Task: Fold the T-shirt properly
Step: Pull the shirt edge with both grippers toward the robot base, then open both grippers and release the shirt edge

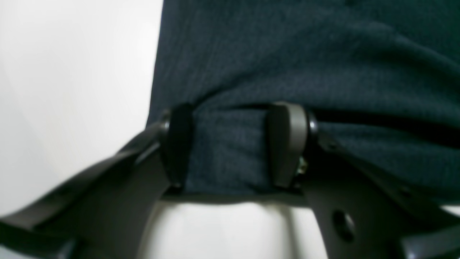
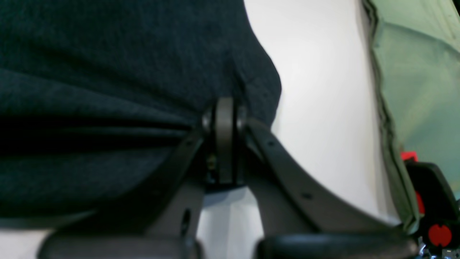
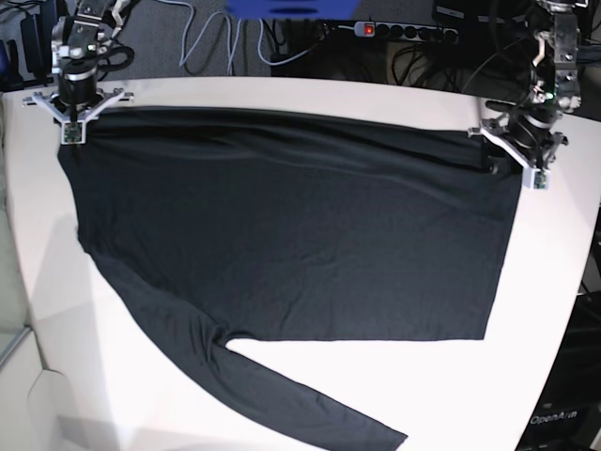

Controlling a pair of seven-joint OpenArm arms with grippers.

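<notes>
The right gripper (image 3: 71,120), at the far left corner of the base view, is clenched on a far corner of the T-shirt (image 3: 282,235); its wrist view shows the jaws pressed flat together with dark cloth bunched over the tips. Moving rightward, the black, long-sleeved shirt lies spread flat on the white table (image 3: 526,310), its far edge running between the two arms and one sleeve trailing toward the near edge. At the far right, the left gripper (image 3: 515,150) stands at the other far corner with its jaws partly open, cloth lying between the two fingers (image 1: 287,144) but not pinched, so it looks released. Pinning one corner while the other is let go or not yet taken suggests the shirt is being laid out and squared before a fold, though which comes next cannot be told. Counted: one T-shirt, two grippers, one table, one power strip (image 3: 404,31) beyond it, and one pale green sheet (image 2: 417,90) seen best from the right wrist
</notes>
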